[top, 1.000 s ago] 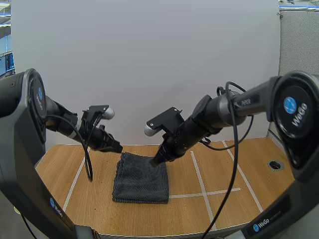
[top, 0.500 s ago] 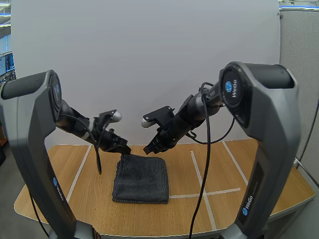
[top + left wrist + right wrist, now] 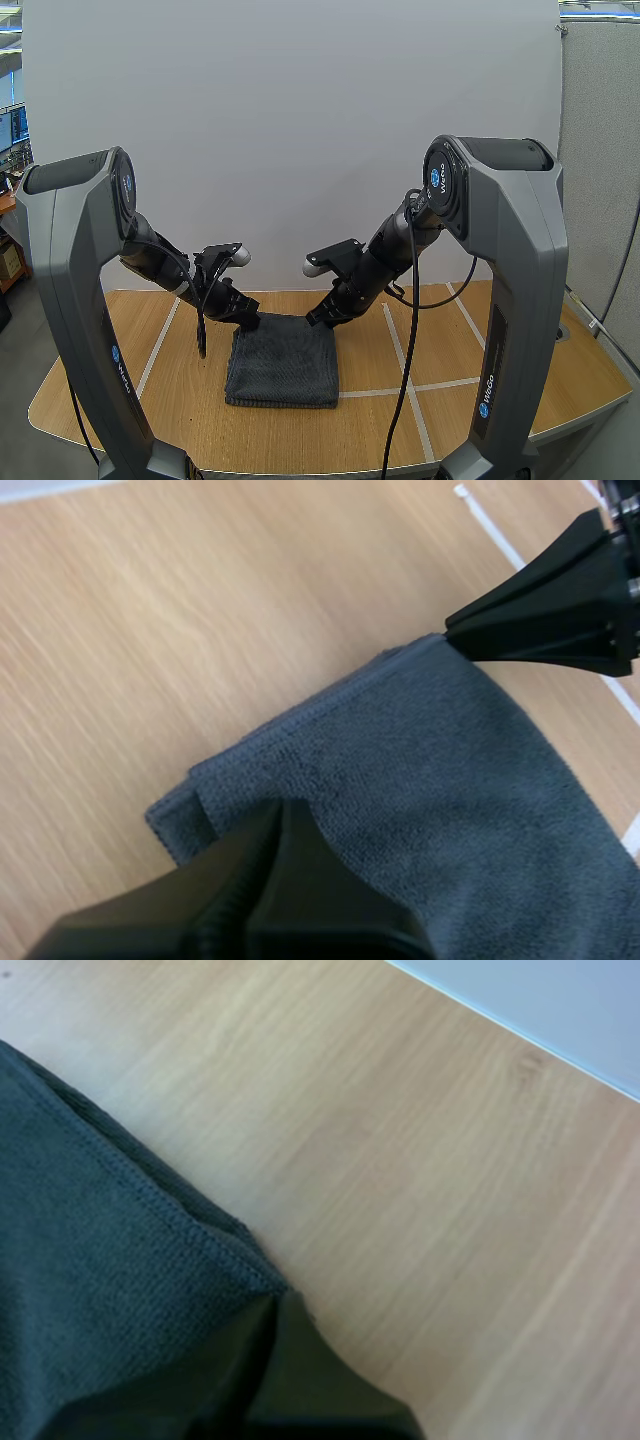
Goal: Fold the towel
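Both jaws pressed together, left gripper (image 3: 251,322) and right gripper (image 3: 314,320) lowered onto towel (image 3: 283,366) far corners

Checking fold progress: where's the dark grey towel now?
High view: the towel lies folded on the wooden table, left gripper at its far-left corner, right gripper at its far-right corner.

Lighting and picture quality: bright, even, diffuse light from above.
High view: white wall (image 3: 300,120) evenly lit and matte; table (image 3: 450,340) warm, with faint soft shadows; towel (image 3: 282,365) dark, thin shadow along its near edge; left arm (image 3: 75,230) and right arm (image 3: 515,250) bowed at the picture's sides by a wide lens. Wrist views: wood bright; left gripper (image 3: 285,810) and right gripper (image 3: 280,1305) flat black silhouettes.
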`<state>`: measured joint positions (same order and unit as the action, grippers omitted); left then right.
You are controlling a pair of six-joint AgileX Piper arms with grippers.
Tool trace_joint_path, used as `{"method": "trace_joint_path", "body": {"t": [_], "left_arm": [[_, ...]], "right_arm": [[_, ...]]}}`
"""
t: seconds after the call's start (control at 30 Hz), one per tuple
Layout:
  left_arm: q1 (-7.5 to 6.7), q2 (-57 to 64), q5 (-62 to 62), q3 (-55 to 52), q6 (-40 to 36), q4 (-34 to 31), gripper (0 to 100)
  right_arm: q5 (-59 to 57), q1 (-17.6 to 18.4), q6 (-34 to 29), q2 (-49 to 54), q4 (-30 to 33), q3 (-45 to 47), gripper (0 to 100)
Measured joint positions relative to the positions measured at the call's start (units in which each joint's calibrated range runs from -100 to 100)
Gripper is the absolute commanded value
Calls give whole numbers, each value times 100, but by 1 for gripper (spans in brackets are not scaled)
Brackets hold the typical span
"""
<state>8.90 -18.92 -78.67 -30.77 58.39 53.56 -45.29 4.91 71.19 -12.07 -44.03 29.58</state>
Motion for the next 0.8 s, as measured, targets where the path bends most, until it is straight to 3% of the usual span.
{"method": "trace_joint_path", "body": {"t": [0.2, 0.8], "left_arm": [[0, -327, 146, 0, 28, 36, 0], [0, -228, -82, 16, 39, 171, 0]], "right_arm": [[18, -6, 369, -144, -514, 0, 0], [-4, -25, 454, 14, -602, 12, 0]]}}
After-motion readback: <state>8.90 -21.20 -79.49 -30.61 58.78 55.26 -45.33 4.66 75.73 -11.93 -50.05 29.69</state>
